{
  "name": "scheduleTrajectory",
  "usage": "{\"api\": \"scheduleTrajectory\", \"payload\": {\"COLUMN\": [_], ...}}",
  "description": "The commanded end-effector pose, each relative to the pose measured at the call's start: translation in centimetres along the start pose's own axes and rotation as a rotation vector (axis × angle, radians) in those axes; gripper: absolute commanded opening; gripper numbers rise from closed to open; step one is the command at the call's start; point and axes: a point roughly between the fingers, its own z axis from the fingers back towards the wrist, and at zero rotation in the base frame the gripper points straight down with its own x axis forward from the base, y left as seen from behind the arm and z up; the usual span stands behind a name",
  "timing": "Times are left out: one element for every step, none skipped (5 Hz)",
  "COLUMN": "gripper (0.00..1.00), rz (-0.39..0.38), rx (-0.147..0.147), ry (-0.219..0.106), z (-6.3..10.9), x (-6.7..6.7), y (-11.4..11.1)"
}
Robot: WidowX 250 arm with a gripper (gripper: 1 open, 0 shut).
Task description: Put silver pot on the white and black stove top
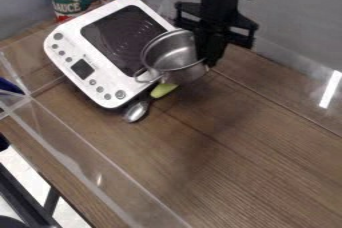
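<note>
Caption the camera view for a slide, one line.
Gripper shut on the silver pot, holding it tilted at the right edge of the white and black stove top.

Wood-grain table (247, 157); grey wall (19, 0) behind.

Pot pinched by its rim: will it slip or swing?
Likely rigid and light: the pot hangs tilted from a rim pinch by the gripper. Shiny steel looks slippery, so it may pivot in the grip. Landing tilted on the stove, it could rock.
</note>
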Motion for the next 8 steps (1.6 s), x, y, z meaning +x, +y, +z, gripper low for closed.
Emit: {"api": "scheduleTrajectory", "payload": {"gripper": [0.0,0.0,0.0,0.0,0.0,0.0,0.0,0.0], "rz": [0.017,0.026,0.039,-0.005,-0.049,-0.014,-0.057,-0.091], "rx": [0.005,0.008,0.004,-0.007,-0.023,-0.034,-0.051,-0.079], "ry": [-0.065,-0.066,-0.061,-0.058,-0.056,-0.055,-0.084,-0.124], "z": [1.6,0.9,-0.2,0.4,1.2,0.7,2.1,4.4], "x": [-0.1,-0.5,-0.8,-2.1,-3.2,-3.2,-2.1,-0.8], "y": [0.3,0.1,0.3,1.4,2.3,2.2,2.2,2.1]}}
